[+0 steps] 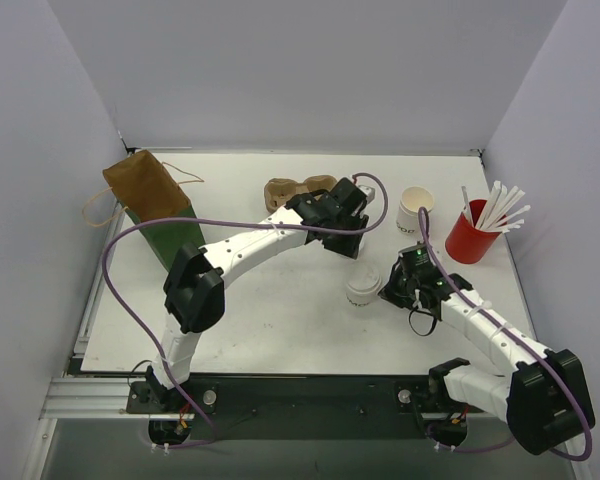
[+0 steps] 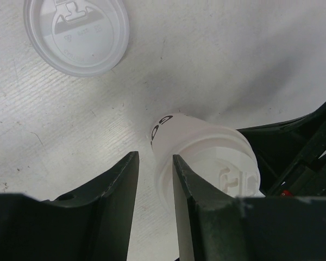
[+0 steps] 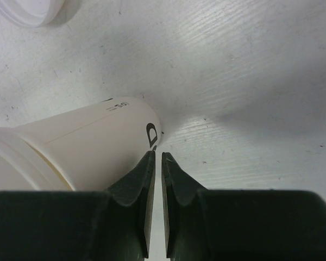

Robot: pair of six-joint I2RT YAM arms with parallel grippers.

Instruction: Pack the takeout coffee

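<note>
One takeout coffee cup (image 1: pixel 363 288), white with a lid on it, stands mid-table. In the left wrist view this cup (image 2: pixel 206 157) lies just behind the right finger of my left gripper (image 2: pixel 155 155). The jaws are apart with the cup's edge and bare table showing between them. My left gripper (image 1: pixel 355 245) hovers just beyond the cup. My right gripper (image 1: pixel 390 285) sits at the cup's right side. In the right wrist view it (image 3: pixel 157 154) is shut on nothing, tips by the base of the cup (image 3: pixel 81 147). A second coffee cup (image 1: pixel 414 212), without a lid, stands further back right.
A loose white lid (image 2: pixel 76 35) lies on the table near the lidded cup. The brown pulp carrier (image 1: pixel 298 190) sits at the back centre. A brown and green paper bag (image 1: pixel 155 205) is at the left. A red cup of straws (image 1: pixel 470 238) stands at the right.
</note>
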